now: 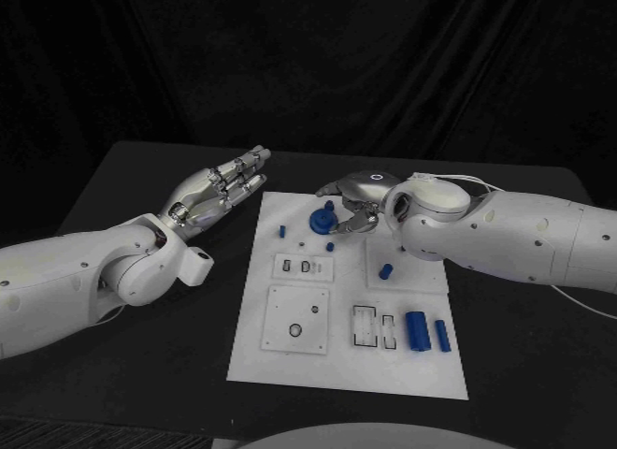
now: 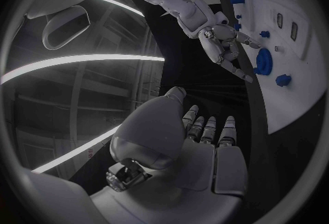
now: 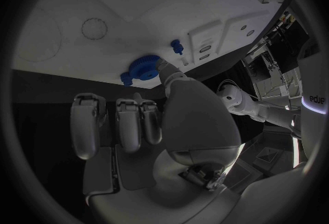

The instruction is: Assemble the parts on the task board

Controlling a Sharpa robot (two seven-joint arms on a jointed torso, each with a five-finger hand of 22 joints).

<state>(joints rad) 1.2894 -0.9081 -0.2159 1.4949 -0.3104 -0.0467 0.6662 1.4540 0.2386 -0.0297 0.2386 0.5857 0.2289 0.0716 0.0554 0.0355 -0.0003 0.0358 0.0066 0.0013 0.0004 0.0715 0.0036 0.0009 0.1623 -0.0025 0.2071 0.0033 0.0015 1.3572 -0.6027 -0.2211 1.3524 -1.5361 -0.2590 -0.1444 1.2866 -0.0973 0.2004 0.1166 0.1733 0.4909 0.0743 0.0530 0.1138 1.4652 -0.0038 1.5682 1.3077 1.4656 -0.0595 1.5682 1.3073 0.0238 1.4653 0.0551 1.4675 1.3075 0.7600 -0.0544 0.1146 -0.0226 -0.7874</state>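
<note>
We see a black table (image 1: 147, 178) carrying one thing directly: the white task board (image 1: 342, 369), lying flat near its middle, long side running away from us.

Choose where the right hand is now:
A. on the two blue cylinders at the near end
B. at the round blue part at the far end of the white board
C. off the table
B: the right hand reaches the round blue part at the task board's far end.
</note>
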